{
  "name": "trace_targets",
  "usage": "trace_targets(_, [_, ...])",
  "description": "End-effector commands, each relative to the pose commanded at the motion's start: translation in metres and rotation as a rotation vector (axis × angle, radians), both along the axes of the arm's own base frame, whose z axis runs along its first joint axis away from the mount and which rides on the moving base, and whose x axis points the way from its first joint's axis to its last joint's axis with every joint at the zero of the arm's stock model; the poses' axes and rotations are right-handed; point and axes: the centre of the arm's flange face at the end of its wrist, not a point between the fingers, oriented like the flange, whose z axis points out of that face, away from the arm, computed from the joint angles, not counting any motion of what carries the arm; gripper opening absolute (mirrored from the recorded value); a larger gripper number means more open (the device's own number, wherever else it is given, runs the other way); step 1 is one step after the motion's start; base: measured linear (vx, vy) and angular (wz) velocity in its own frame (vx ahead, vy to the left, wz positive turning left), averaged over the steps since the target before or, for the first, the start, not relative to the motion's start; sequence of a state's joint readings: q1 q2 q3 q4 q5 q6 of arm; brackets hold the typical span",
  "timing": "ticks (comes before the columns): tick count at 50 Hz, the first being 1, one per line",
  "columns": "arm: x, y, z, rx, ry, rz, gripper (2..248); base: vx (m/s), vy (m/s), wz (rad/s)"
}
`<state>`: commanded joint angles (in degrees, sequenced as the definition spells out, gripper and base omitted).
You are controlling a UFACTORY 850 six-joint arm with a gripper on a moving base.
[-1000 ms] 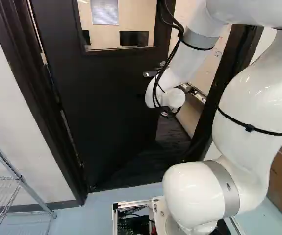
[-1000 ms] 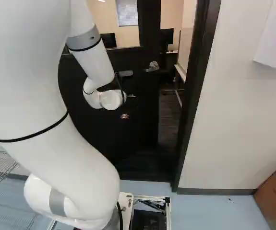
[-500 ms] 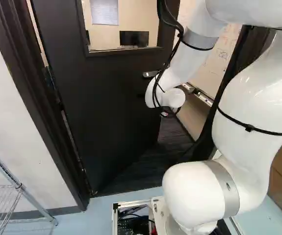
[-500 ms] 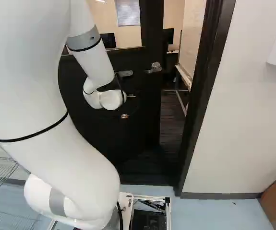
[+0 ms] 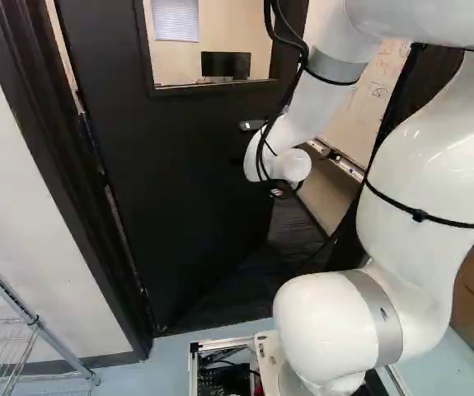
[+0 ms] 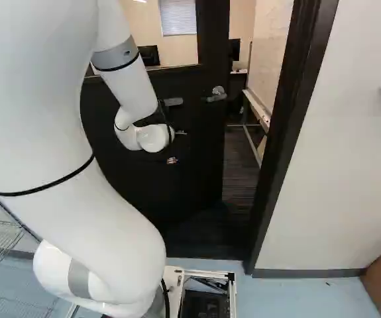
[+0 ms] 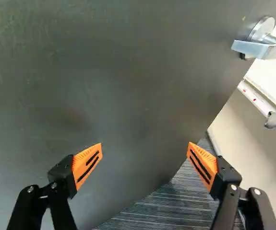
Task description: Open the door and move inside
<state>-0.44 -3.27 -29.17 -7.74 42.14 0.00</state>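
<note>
One claw (image 6: 172,160), fingers spread wide; door handle (image 6: 217,95) plain in right base view, hidden in left.

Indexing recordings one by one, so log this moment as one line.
door ajar | tool open, door ahead | handle ungripped | base short of door frame

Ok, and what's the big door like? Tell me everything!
The door is dark and flat, with a window up high and a silver, metal-looking handle. It stands partly open, hinged toward the left of the left base view. The open gripper is in front; I can't tell if it touches.
</note>
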Motion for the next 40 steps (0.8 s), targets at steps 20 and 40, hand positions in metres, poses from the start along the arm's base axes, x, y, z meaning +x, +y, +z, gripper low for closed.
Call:
trace_targets(20, [0.007,0.004,0.0,0.012,-0.001,-0.01,247,0.0,0.0,0.0])
trace_targets(40, [0.019,0.013,0.0,0.037,-0.003,-0.035,247,0.0,0.0,0.0])
